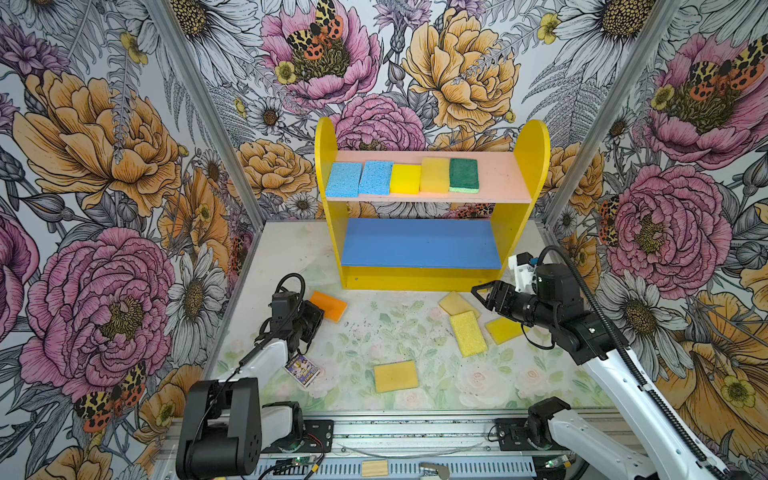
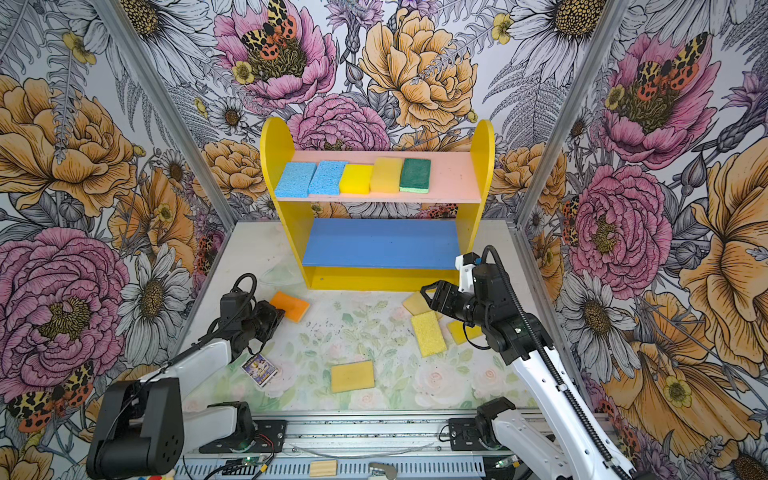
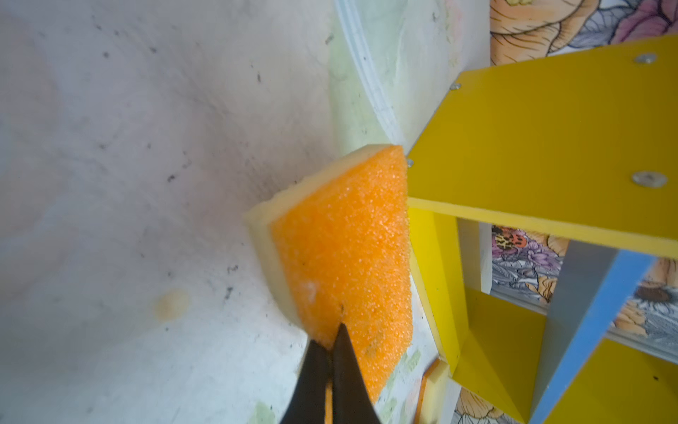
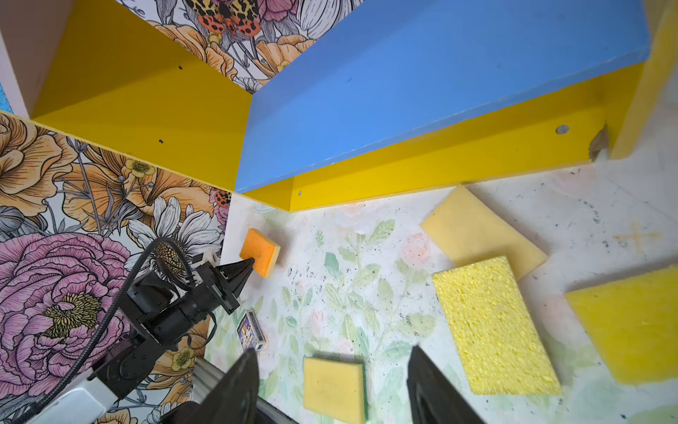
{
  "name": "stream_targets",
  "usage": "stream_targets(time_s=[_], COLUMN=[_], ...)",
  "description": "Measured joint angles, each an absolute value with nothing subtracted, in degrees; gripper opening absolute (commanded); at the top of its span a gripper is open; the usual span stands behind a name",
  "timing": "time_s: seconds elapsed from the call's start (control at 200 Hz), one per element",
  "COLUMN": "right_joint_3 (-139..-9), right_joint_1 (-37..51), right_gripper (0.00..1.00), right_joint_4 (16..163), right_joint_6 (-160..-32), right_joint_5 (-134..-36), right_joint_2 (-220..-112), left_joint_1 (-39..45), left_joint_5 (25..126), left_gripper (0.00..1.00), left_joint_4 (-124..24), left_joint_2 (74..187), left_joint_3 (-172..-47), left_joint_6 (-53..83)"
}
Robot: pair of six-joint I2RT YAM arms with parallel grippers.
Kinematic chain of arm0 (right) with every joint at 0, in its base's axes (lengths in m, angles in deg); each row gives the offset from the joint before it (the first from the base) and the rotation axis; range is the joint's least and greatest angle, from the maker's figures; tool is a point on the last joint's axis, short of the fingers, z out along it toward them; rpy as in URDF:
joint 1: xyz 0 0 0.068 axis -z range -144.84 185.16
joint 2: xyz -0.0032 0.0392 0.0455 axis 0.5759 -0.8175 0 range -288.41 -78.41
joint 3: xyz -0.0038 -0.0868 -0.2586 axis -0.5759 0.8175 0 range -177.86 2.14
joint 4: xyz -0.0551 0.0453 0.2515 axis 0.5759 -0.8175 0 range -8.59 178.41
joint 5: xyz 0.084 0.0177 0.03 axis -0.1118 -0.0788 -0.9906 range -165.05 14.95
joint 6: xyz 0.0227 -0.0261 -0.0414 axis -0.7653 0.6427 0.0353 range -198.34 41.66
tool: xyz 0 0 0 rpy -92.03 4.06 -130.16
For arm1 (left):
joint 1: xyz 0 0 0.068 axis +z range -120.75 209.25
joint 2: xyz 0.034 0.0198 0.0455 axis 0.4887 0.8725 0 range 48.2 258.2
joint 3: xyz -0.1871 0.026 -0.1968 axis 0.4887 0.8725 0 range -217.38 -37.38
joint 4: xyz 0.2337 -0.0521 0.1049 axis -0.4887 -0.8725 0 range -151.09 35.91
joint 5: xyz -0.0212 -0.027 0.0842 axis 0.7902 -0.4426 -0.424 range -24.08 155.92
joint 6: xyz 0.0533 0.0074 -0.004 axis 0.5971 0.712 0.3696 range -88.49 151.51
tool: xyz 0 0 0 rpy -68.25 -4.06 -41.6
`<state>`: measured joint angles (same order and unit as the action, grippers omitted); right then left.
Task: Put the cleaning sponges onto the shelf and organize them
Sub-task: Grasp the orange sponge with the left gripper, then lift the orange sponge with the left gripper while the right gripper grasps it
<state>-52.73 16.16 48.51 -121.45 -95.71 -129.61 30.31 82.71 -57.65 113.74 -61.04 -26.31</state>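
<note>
Nearest us, on the front rail, lies a small wooden block (image 1: pixel 374 468). Behind it, on the floral table (image 1: pixel 374 328), we see a purple card packet (image 1: pixel 302 370) beside the left arm and a flat yellow sponge (image 1: pixel 395 376) lying alone.

Farther in, the left gripper (image 3: pixel 333 339) has its jaws pressed together on the edge of the orange sponge (image 3: pixel 341 249). That sponge sits tilted just before the shelf's left foot, and we cannot tell whether it is clear of the table.

Across the table the right gripper (image 4: pixel 332 352) hangs with jaws spread and nothing between them. Near it lie a porous yellow sponge (image 1: pixel 468 333), a pale yellow sponge (image 1: pixel 457 303) touching its corner, and a bright yellow sponge (image 1: pixel 505 329) partly hidden by the arm.

At the back stands the shelf (image 1: pixel 536 158). Above its blue board (image 1: pixel 422 243), the pink board (image 1: pixel 498 174) carries a row of five: a light blue sponge (image 1: pixel 344 179), a second light blue sponge (image 1: pixel 376 177), a yellow shelf sponge (image 1: pixel 405 178), a paler yellow shelf sponge (image 1: pixel 434 174) and a dark green sponge (image 1: pixel 464 174).
</note>
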Motion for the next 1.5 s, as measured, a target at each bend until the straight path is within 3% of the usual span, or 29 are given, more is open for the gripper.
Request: stream_targets(time_s=[0.22, 0.475, 0.835, 1.19, 1.501], right_joint_3=[-52.33, -52.64, -55.9, -56.01, -56.77], right_joint_1=[11.81, 2.56, -8.52, -13.61, -15.78], right_gripper=[0.66, 0.65, 0.6, 0.54, 0.42], right_joint_4=[50.41, 54.92, 57.15, 58.15, 59.77], right_joint_6=[-119.81, -118.3, -117.71, -117.91, -118.26], right_joint_5=[-99.21, -101.68, -97.75, -95.61, -94.99], right_joint_2=[-137.04, -144.25, -148.49, -153.17, -155.77], left_joint_1=[21.11, 4.89, 4.46, 4.46, 4.48], left_joint_5=[91.19, 98.78, 102.03, 103.32, 103.52], left_gripper=[0.09, 0.07, 0.07, 0.06, 0.06], left_joint_4=[-67.26, -76.03, -77.91, -77.88, -77.88], left_joint_2=[100.52, 102.92, 107.95, 107.95, 107.16], left_joint_3=[-60.97, -71.86, -76.08, -76.19, -76.38], left_joint_6=[-20.04, -7.95, -2.73, -2.58, -2.6])
